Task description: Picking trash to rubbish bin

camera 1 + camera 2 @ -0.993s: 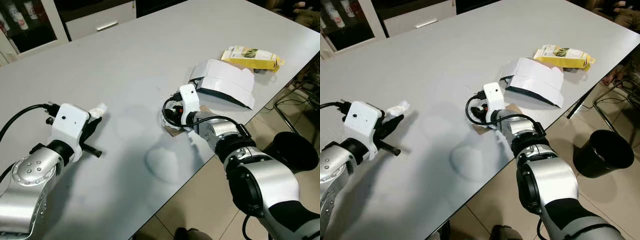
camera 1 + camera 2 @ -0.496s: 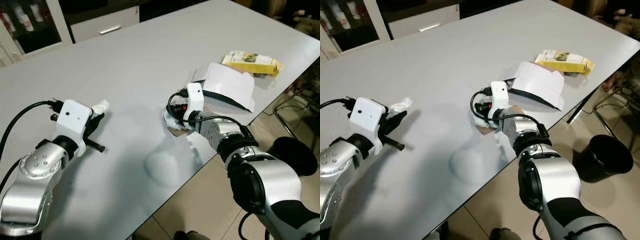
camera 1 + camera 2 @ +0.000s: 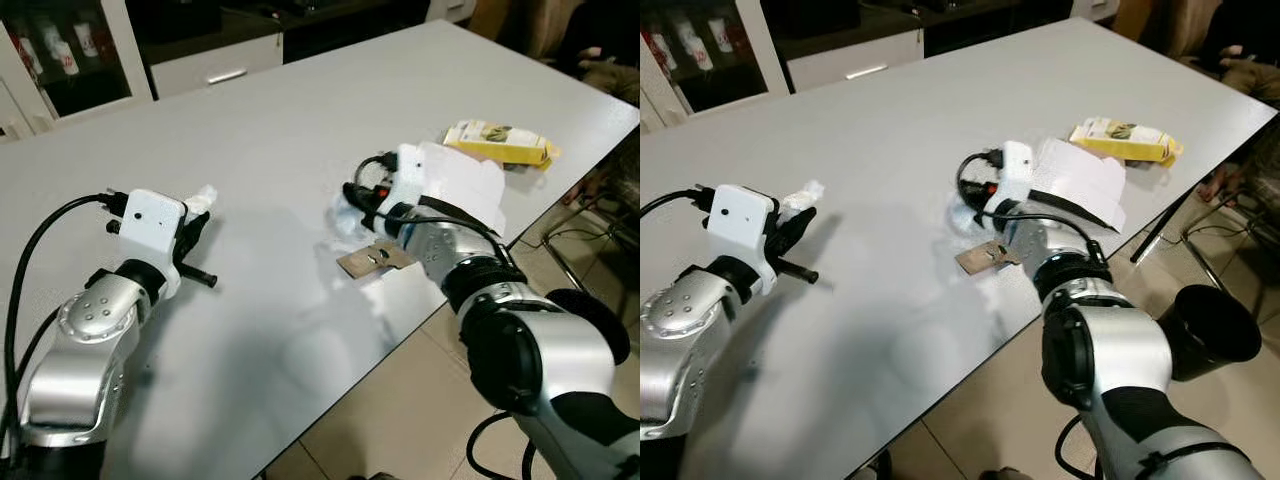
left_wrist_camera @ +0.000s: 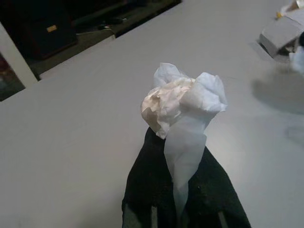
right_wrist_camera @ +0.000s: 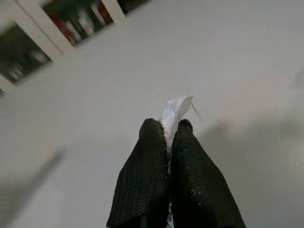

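We see our left gripper [image 4: 183, 156] clamped on a crumpled tissue [image 4: 183, 102], which bulges out past the fingertips above the grey table [image 3: 270, 130]. Our right gripper [image 5: 165, 130] is pressed together on a thin white plastic wrapper [image 5: 175, 110]; a strip of it pokes out between the fingertips, and the rest hangs crumpled at the fingers, just above the tabletop [image 3: 962, 215].

Directly beneath and just beside the right gripper lies a brown scrap of cardboard [image 3: 373, 259], flat on the table near its edge. Behind the right wrist sits a white folded box [image 3: 1080, 180], and beyond that a yellow packet [image 3: 1125, 137]. Down on the tiled floor, off the table's edge by our right elbow, stands the black bin [image 3: 1208, 330], well apart from both grippers. The left gripper has bare tabletop around it.
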Robot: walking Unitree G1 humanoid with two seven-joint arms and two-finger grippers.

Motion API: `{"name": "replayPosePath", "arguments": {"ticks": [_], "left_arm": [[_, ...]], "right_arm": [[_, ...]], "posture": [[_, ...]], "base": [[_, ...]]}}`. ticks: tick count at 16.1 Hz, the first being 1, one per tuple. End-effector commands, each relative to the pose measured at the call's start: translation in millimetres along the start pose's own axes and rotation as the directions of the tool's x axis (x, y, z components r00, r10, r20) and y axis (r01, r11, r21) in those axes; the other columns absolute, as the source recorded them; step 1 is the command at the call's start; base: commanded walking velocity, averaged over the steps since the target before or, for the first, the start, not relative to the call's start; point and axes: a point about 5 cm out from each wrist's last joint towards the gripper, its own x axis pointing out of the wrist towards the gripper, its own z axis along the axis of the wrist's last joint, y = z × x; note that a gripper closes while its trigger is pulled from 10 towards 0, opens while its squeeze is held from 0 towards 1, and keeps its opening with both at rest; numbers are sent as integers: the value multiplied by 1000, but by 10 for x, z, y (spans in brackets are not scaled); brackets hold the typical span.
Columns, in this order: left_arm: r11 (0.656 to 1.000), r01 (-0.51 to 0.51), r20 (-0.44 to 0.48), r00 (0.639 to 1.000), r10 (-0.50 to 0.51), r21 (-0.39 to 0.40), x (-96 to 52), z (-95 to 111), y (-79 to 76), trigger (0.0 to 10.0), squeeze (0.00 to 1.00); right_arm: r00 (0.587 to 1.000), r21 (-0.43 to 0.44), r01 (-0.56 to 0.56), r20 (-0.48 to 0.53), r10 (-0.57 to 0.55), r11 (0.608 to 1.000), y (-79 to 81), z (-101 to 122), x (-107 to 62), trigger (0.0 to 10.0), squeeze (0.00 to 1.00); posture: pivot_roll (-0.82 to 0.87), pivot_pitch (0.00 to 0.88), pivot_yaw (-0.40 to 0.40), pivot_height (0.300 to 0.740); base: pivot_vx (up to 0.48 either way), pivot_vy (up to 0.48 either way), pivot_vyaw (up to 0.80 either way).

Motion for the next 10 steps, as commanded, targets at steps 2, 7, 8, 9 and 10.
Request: {"name": "replayPosePath", "arguments": {"ticks": [2,7,8,9,10], "left_arm": [[1000,-14,21,1000,14,-19,30,5,-42,10000,0],[985,-62,18,998,66,-159,88,-111,-267,10000,0],[985,-44,1,999,44,-164,108,-138,-339,10000,0],[984,-32,-15,999,30,-177,116,-174,-392,10000,0],[981,-26,-20,1000,22,-191,119,-193,-419,10000,0]], "right_arm": [[993,22,-57,107,54,998,17,309,-35,0,0],[954,8,-170,254,162,985,-116,491,-366,0,0],[951,-71,-138,270,152,988,-109,443,-529,0,0],[952,-151,-102,271,140,983,-71,358,-690,0,0],[955,-207,-75,265,130,975,-60,321,-761,0,0]], "posture": [[100,0,-67,740],[19,0,-57,740],[0,0,-46,740],[-27,0,-30,740],[-37,0,-26,740]], "base": [[0,0,0],[0,0,0],[0,0,0],[0,0,0],[0,0,0]]}}
